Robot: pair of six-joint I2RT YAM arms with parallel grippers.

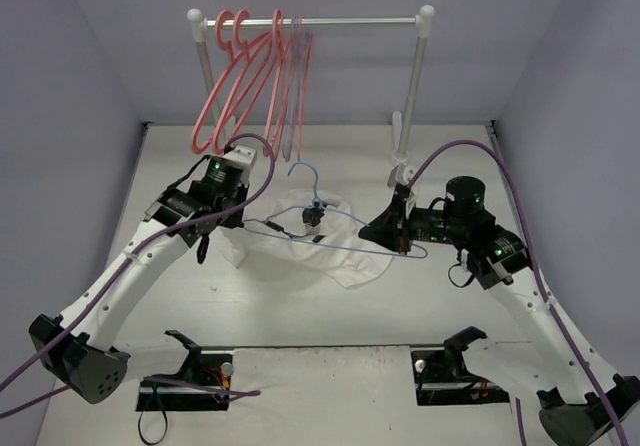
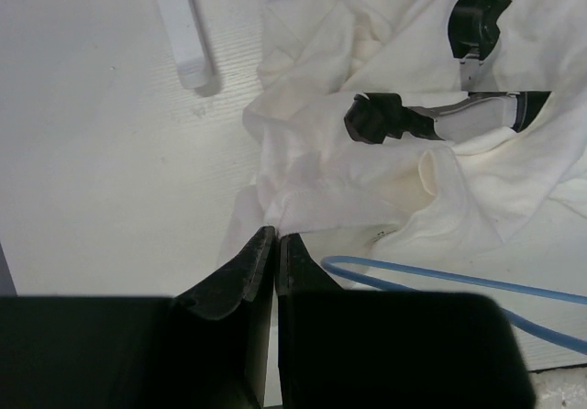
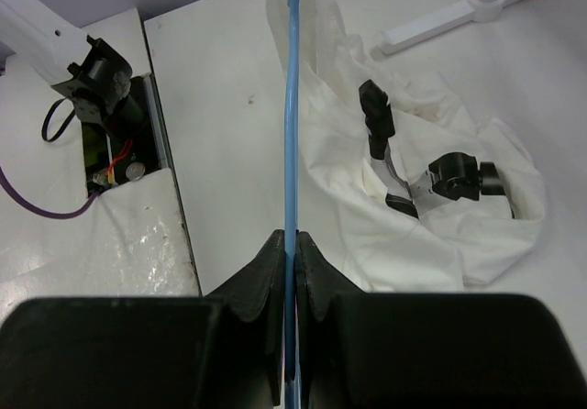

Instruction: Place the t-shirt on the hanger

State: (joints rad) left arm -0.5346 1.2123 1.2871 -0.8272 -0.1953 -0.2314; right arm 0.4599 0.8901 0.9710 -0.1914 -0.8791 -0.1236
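The thin light-blue hanger (image 1: 305,171) lies tilted over the white t-shirt (image 1: 345,261) in the middle of the table. A black clamp (image 1: 315,214) sits in the shirt below it. My right gripper (image 1: 402,249) is shut on the hanger's bar (image 3: 293,106) near its right end. My left gripper (image 1: 243,224) is at the shirt's left edge. Its jaws are closed, with the tips pinching the crumpled shirt's hem (image 2: 330,152). The blue bar (image 2: 431,276) runs just right of the left fingers. The shirt (image 3: 348,198) lies bunched around the clamp (image 3: 454,175).
A white clothes rack (image 1: 320,21) stands at the back with several pink-red hangers (image 1: 240,76) on its left end. Its foot (image 2: 183,33) lies near the shirt and also shows in the right wrist view (image 3: 431,28). Black arm mounts with wires (image 1: 190,386) sit at the near edge.
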